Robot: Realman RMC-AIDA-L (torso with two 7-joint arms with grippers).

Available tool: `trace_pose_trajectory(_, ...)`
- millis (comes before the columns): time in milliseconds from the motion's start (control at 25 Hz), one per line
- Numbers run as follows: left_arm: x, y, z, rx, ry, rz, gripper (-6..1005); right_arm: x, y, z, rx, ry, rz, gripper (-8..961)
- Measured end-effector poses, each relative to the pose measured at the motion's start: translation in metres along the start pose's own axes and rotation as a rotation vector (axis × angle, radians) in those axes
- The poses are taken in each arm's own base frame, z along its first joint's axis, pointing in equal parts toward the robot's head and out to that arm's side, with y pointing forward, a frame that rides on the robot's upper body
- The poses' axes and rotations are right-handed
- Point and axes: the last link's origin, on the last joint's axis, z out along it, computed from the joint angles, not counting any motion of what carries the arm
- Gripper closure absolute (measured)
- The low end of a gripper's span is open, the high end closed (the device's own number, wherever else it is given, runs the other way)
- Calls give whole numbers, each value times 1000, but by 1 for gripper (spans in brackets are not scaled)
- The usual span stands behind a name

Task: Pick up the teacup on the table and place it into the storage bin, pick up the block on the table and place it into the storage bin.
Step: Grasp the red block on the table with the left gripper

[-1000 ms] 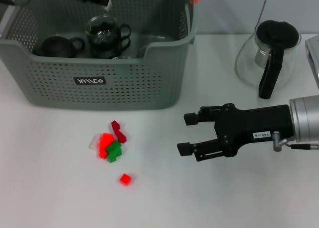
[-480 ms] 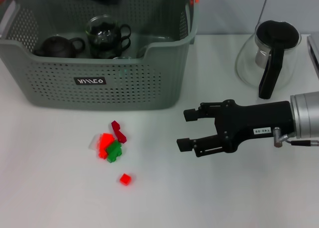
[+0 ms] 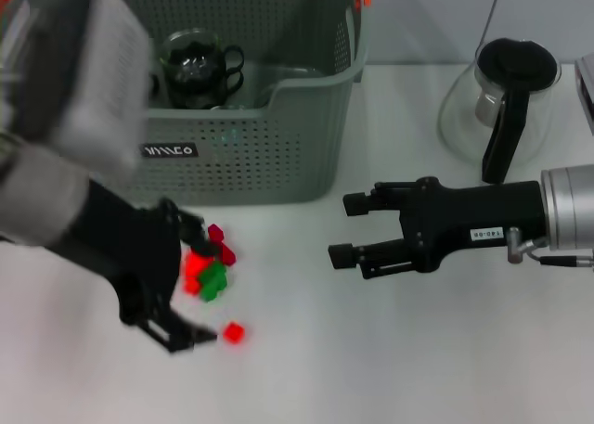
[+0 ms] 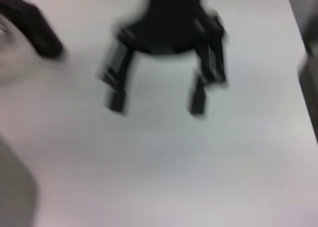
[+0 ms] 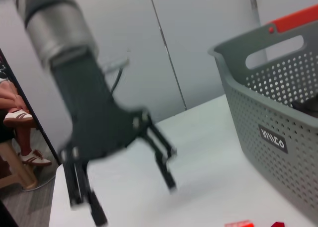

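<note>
The storage bin point(image 3: 278, 136) is parked at the far left part of the white tabletop point(image 3: 390, 350), and a glass teacup point(image 3: 193, 64) can already be seen sitting inside it, stacked on another dark-handled cup. The blocks are found on the tabletop just in front of the bin's near wall: a little heap of red and green blocks point(image 3: 209, 271) and, a bit nearer the front edge, one small red block point(image 3: 233, 332) lying on its own.

The left gripper point(image 3: 190, 289) is seen well above that heap, jaws spread wide, with one finger beside the heap's far side and the other tip ending just beside the lone red block (nothing is pinched between them, as far as can be made out). It is heavily motion-blurred in the head view and the right wrist view point(image 5: 131, 180).

The right gripper point(image 3: 345, 229) is held out over the middle of the tabletop, well apart from the blocks, jaws also spread and empty; the same is shown in the left wrist view point(image 4: 156, 100). A glass pitcher point(image 3: 501, 104) with a black lid and handle is stood toward the far right edge.
</note>
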Motion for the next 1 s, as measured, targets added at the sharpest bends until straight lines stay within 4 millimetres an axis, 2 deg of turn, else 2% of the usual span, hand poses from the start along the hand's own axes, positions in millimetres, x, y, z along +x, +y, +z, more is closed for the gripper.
trace_pose_trajectory(160, 3, 3, 35, -57, -130, 85, 118, 3, 0, 1, -1, 10, 11, 70)
trace_pose_trajectory(480, 11, -2, 82, -155, -245, 201, 123, 4, 0, 3, -4, 8, 25, 71)
trace_pose_trajectory(640, 12, -8, 96, -164, -268, 238, 126, 7, 1, 4, -7, 8, 36, 70)
trace_pose_trajectory(1000, 10, -21, 110, -147, -287, 289, 132, 9, 2, 6, -6, 0, 46, 71)
